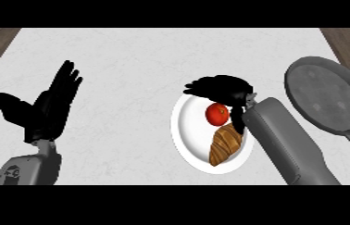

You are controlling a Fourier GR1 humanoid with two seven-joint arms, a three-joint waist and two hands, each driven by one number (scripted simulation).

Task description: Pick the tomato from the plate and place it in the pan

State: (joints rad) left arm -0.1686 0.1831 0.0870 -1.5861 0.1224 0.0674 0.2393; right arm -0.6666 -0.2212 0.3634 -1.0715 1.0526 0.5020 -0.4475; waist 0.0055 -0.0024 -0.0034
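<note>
Our right hand curls over the tomato, not yet pinching it on the plate; closing off-centre, we judge, could roll it toward the croissant at six o'clock.

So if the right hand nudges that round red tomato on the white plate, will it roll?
Probably: the round red tomato looks smooth, so it may roll or slip. The brown croissant beside it might block one side. The white plate seems shallow.
</note>
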